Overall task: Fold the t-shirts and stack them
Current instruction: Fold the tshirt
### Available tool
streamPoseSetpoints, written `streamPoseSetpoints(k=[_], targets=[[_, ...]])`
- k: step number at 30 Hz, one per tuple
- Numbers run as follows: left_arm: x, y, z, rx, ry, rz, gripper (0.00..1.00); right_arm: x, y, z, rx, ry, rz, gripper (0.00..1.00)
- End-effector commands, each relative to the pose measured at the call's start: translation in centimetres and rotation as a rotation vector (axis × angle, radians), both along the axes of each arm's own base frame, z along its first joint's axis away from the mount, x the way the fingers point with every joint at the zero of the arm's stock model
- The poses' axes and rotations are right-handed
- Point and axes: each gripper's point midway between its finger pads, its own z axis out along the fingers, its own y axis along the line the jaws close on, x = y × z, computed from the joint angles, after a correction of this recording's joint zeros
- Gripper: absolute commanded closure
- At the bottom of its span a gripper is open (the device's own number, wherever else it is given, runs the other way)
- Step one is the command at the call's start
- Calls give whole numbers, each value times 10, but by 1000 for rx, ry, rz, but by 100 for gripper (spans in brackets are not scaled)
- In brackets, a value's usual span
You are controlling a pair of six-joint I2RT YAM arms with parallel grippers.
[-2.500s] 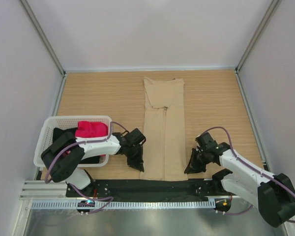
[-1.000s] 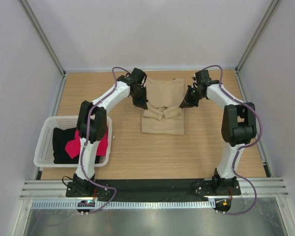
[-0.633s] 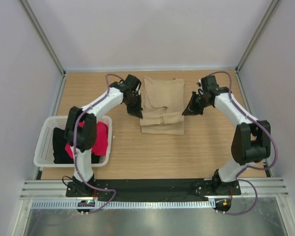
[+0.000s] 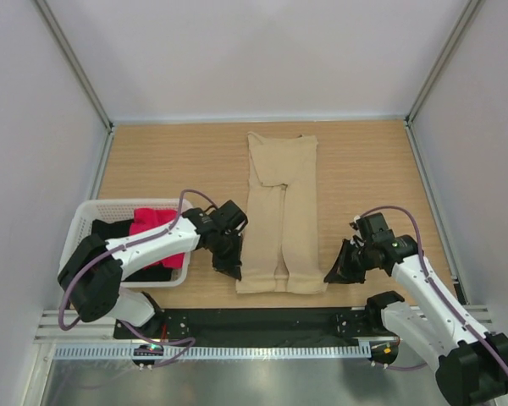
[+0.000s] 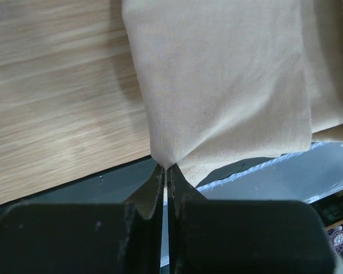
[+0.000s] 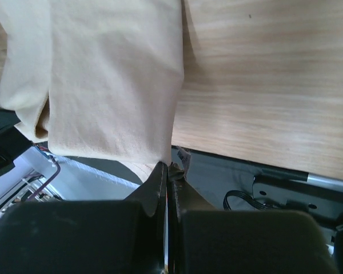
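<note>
Tan t-shirt, soft, light and limp, lies as a long folded strip down the table, and I see left gripper and right gripper each pinched shut on a near hem corner, the right hold.

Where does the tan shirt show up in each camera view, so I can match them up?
Top external: tan shirt, a long strip down the middle of the table.
Left wrist: upper right, near corner pinched in the left gripper.
Right wrist: upper left, other near corner pinched in the right gripper.
Shared landmark: the black strip at the table's near edge, by the hem in every view.
</note>
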Motion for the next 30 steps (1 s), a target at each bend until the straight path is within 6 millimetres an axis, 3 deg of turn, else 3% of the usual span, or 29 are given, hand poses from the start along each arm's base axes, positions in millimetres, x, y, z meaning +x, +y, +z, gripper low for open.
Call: streamPoseSetpoints(k=[1,6,10,11,12,13,14,15,16,18,19,20,21,22,23,24,27,28,30], targets=[[-8,-7,3,-20,1,16,100,-26,-4,-5,-5,85,-18,99],[-10,-10,1,-9,-16,1,100,-24,-6,-6,-14,58,-23,99],[6,-20,9,17,-49,-33,100,9,-5,2,-47,2,-47,99],[18,-26,17,16,-85,-36,100,23,-4,11,-51,-33,-54,99],[24,-28,20,25,-97,-39,100,31,-5,8,-66,-16,-57,99],[31,-25,15,55,-92,-51,100,45,-2,10,-59,-45,-61,99],[44,-33,26,33,-115,-46,100,60,2,20,-47,-77,-58,99],[51,-35,29,28,-118,-46,100,72,3,15,-56,-62,-51,99],[59,-34,24,46,-112,-55,100,82,4,17,-57,-70,-46,99],[84,-35,35,36,-135,-32,100,110,3,30,-62,-108,-51,99],[94,-34,31,47,-131,-45,100,121,1,23,-78,-89,-34,99],[104,-30,29,56,-128,-29,100,138,1,33,-76,-124,-34,99],[116,-31,37,47,-143,-26,100,147,-1,36,-75,-130,-37,99],[124,-30,37,50,-150,-43,100,156,-3,28,-86,-109,-24,99],[132,-24,27,77,-123,-34,100,170,-2,37,-81,-138,-19,99],[146,-29,35,59,-149,-35,100,178,-5,36,-80,-131,-24,99],[170,-23,22,85,-126,-32,100,204,-5,33,-77,-134,-14,99],[182,-28,29,63,-145,-29,100,214,-5,28,-75,-128,-8,99],[195,-26,19,65,-124,-22,100,224,-5,25,-75,-125,-5,98]])
